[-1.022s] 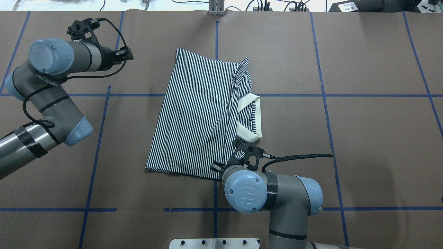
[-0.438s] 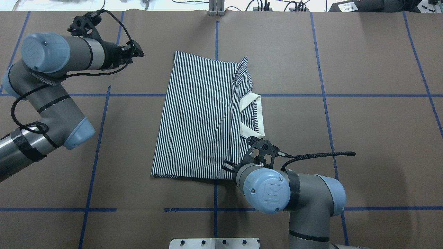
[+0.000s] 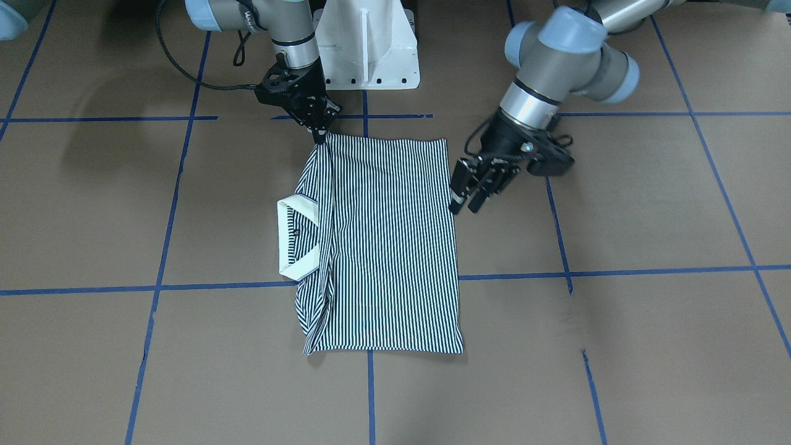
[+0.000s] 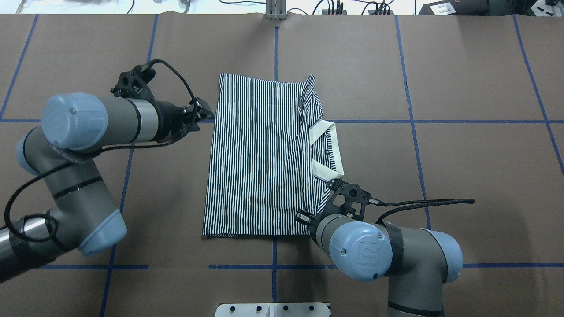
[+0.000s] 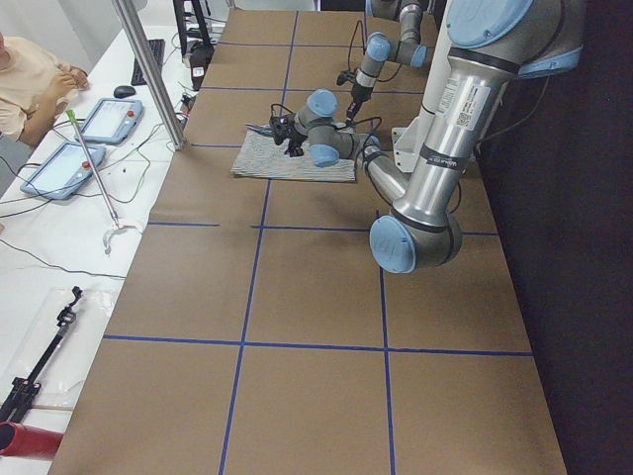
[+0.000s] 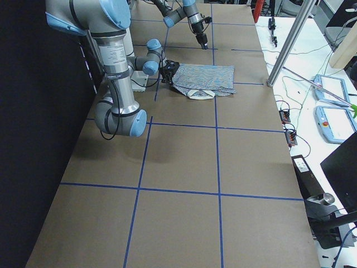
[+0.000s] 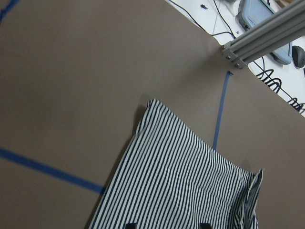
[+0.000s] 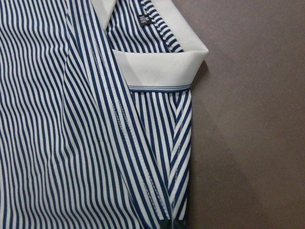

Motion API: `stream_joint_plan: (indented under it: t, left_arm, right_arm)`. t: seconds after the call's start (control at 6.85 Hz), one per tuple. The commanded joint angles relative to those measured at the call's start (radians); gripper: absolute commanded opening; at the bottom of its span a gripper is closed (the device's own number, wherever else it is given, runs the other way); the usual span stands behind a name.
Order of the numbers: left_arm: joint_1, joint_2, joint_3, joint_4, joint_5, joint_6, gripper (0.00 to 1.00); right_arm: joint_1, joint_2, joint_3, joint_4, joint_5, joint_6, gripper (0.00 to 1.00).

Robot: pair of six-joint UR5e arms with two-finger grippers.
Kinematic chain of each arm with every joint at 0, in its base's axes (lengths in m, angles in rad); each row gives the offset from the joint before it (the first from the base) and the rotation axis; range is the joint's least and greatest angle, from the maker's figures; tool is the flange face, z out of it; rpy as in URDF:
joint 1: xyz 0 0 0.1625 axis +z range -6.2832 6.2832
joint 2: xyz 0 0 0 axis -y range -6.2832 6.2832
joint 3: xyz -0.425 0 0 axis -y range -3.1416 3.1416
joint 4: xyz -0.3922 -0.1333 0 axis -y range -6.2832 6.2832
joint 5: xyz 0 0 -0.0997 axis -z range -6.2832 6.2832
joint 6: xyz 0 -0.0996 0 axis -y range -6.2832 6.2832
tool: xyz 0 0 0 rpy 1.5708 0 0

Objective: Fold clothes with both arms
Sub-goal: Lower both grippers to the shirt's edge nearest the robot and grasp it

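Observation:
The striped polo shirt (image 4: 260, 154) lies flat and partly folded mid-table, with its cream collar (image 4: 328, 152) on its right side. It also shows in the front view (image 3: 383, 247). My right gripper (image 3: 320, 137) is shut on the shirt's near right corner, low at the table; in the overhead view my wrist hides it. The right wrist view shows the collar (image 8: 157, 67) and folded placket close up. My left gripper (image 4: 206, 115) is open and empty, just off the shirt's left edge, as the front view (image 3: 463, 207) also shows.
The brown table cover carries blue tape lines (image 4: 410, 121). The white pedestal base (image 3: 364, 55) stands at the near edge. An aluminium post (image 4: 275, 11) and cables sit at the far edge. Tablets (image 5: 99, 119) and a person are beside the table.
My left arm swung from the far left corner toward me, in to the shirt's left edge. My right gripper moved right and toward the robot, dragging the shirt's corner so the shirt shifted right.

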Motion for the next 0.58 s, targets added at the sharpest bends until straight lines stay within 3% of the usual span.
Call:
stream_joint_plan:
  t: [0.0, 0.15, 0.44]
  left_arm:
    - [0.170, 0.091, -0.122, 0.107, 0.085, -0.080, 0.61]
    - [0.218, 0.090, -0.132, 0.190, 0.088, -0.109, 0.61]
    - [0.293, 0.096, -0.109, 0.198, 0.116, -0.140, 0.61]
  right_arm:
    - [-0.003, -0.007, 0.005, 0.000, -0.002, 0.000, 0.00]
    - [-0.003, -0.005, 0.005, 0.000, -0.002, 0.000, 0.00]
    - [-0.003, -0.005, 0.005, 0.000, -0.004, 0.000, 0.00]
